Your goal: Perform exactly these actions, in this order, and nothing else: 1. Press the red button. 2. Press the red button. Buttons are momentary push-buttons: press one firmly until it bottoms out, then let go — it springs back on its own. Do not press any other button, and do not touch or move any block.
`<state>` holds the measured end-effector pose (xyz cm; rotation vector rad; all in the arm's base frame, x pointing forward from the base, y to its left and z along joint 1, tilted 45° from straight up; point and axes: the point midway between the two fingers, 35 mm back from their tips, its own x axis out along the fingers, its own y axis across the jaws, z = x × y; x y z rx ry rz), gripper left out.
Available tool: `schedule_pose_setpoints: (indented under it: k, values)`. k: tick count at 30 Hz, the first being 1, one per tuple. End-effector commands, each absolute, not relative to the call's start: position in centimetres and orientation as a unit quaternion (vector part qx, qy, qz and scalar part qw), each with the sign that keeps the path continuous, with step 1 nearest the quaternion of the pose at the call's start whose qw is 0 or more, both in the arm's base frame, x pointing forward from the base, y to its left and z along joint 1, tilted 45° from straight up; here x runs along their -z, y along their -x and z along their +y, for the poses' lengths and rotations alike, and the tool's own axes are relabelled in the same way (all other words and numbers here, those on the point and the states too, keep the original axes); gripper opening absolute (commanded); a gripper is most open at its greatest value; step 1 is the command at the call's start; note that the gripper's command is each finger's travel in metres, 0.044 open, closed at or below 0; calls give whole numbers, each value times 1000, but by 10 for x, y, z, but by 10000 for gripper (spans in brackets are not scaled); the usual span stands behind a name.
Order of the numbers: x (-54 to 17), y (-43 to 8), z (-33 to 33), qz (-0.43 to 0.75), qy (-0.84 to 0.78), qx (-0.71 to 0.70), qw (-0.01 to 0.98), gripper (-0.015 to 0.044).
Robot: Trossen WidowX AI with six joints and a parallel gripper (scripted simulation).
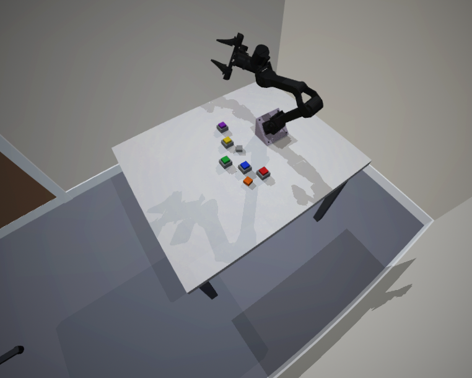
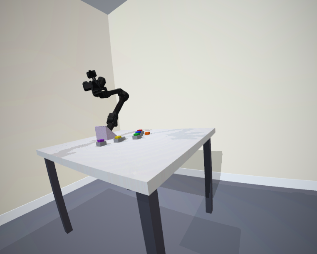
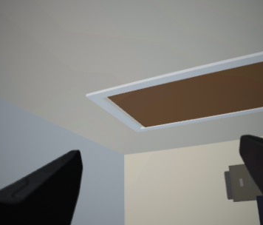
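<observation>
The desk [image 1: 179,227] has its near corner closest in the top view, white-topped on dark legs; on it, toward the arm's base [image 1: 272,129], stands the red button [image 1: 263,172], with a blue button [image 1: 244,166] just beside it and an orange block [image 1: 248,180] near both; a green button [image 1: 225,161], a yellow button [image 1: 227,141], a purple button [image 1: 222,126] and a small grey block [image 1: 238,148] lie farther along; the claw [image 1: 220,51] is raised high, well apart from the red button and beyond the desk's far edge, its fingers spread wide with nothing between them; the wrist view shows walls and a brown door.
</observation>
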<state>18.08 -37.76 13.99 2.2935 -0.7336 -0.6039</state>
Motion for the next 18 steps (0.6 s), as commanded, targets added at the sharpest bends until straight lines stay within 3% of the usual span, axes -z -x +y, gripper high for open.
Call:
schedule_pose_setpoints:
  k: [1, 7, 18]
  values:
    - [-139, -184, -376, -273, -874, 233, 328, 400]
    - [-126, -262, -302, -38, -841, 282, 461, 400]
    - [-127, -304, -185, 235, -731, 232, 597, 400]
